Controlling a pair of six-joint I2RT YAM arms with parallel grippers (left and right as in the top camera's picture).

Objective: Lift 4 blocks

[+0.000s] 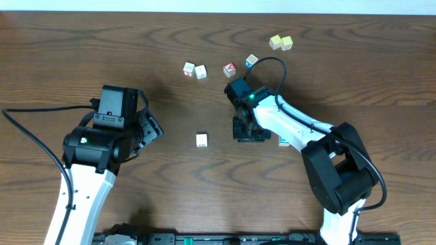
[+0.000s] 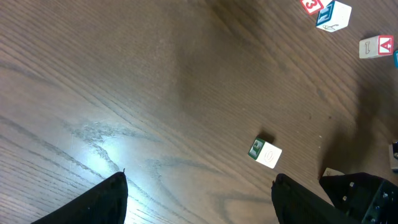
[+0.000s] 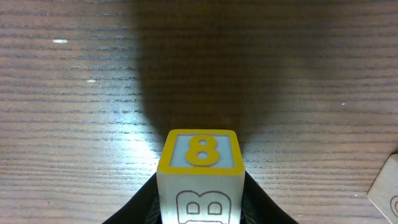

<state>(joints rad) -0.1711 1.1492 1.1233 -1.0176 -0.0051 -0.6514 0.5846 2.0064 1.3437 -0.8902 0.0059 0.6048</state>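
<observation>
My right gripper (image 3: 199, 202) is shut on a cream block (image 3: 199, 152) whose end face has a yellow border and a yellow 8, with an outlined B on its side. Seen from overhead, the right gripper (image 1: 250, 129) covers that block near the table's middle. Whether the block touches the wood I cannot tell. Another cream block (image 1: 201, 140) lies alone to its left, also seen as a green-sided block (image 2: 264, 152) from the left wrist. A teal-marked block (image 1: 283, 141) peeks out beside the right arm. My left gripper (image 1: 154, 128) hangs open and empty, its fingers (image 2: 118, 186) wide apart.
Two white cubes (image 1: 194, 70) sit at the back, with a red-faced cube (image 1: 229, 69) and a pale-blue cube (image 1: 251, 61) further right. Two yellow cubes (image 1: 281, 43) lie at the far back right. A black cable (image 1: 272, 64) arcs over the right arm.
</observation>
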